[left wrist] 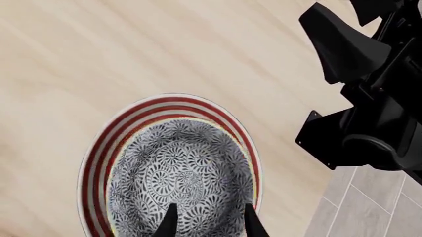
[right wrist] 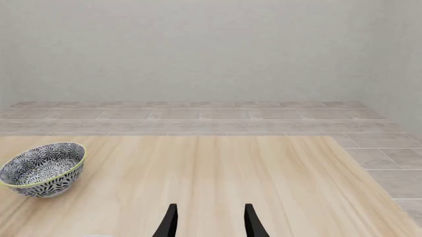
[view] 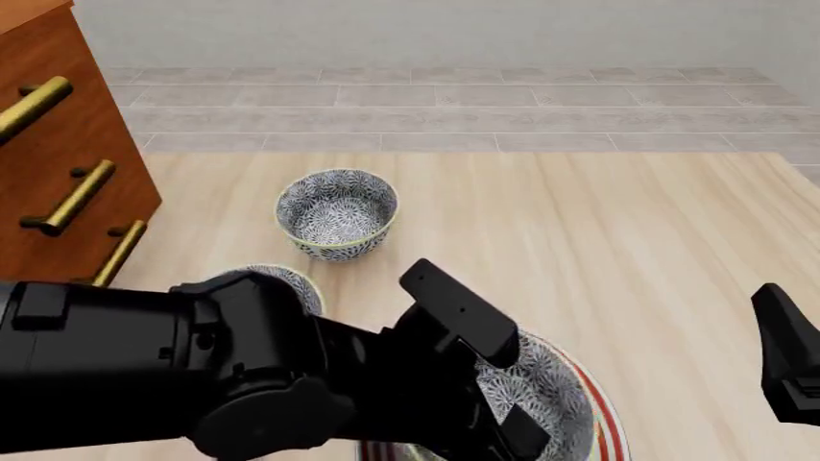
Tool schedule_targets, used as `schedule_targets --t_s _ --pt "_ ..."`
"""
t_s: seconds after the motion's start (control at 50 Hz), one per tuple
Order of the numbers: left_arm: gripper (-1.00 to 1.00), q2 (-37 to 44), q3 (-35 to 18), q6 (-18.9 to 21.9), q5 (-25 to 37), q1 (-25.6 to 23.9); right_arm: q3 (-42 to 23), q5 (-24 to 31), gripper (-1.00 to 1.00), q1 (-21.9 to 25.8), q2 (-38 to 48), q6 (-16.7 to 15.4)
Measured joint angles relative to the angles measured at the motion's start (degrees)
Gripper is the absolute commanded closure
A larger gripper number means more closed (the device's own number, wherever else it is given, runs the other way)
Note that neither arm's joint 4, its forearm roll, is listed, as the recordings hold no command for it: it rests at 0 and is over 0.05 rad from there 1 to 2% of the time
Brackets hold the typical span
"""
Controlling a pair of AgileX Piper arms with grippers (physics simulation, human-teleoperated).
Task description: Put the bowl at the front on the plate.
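The bowl [left wrist: 181,173], white with a dense blue-grey floral pattern, sits inside the plate [left wrist: 99,153], whose red rings show around it. In the front view the bowl [view: 544,394] and the plate's rim [view: 613,427] lie at the near edge, partly covered by my left arm. My left gripper [left wrist: 211,224] hangs open just above the bowl's inside, with both fingertips over the pattern. Further right, my right gripper [right wrist: 209,222] is open over bare table, holding nothing.
A second patterned bowl [view: 337,213] stands further back on the table, also visible as the bowl [right wrist: 43,168] in the right wrist view. A third bowl [view: 292,281] peeks out behind my left arm. A wooden drawer cabinet [view: 64,163] stands at the left. My right arm [view: 788,370] is at the right edge.
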Motion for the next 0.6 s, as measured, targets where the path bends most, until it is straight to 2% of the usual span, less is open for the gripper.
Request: schedule_targets --t_s 0.24,0.6 --pt "-1.00 -1.38 -0.47 0.02 1.29 0.01 0.00 0.00 -1.00 0.00 0.00 0.00" --pt "-1.00 -8.46 -2.55 1.15 7.90 0.63 0.00 0.00 -1.00 0.00 0.00 0.00"
